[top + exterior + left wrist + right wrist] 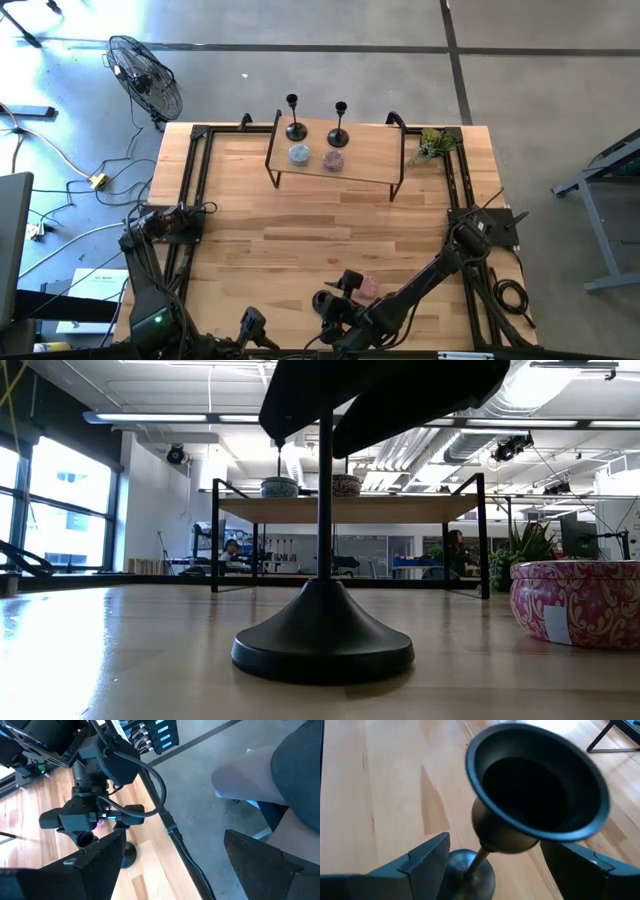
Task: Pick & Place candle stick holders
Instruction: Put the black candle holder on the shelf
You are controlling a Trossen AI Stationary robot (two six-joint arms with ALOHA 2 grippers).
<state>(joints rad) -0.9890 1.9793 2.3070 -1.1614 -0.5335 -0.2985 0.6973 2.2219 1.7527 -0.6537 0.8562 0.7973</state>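
Two black candle stick holders (295,120) (340,125) stand upright on their round bases on the raised wooden shelf (370,165) at the table's far side. The third holder (535,785) stands upright on its flared base (322,635) near the table's front edge. My right gripper (495,842) is open around it. Its fingers stand on either side of the thin stem (476,861), below the cup, without touching. It also shows in the high view (335,300). My left gripper (175,840) is open and empty at the front edge (250,325), left of the holder.
A pink patterned tin (575,600) sits on the table just right of the near holder (370,287). Two small round tins (299,154) (334,158) sit on the shelf in front of the holders. A small plant (432,145) stands at the far right.
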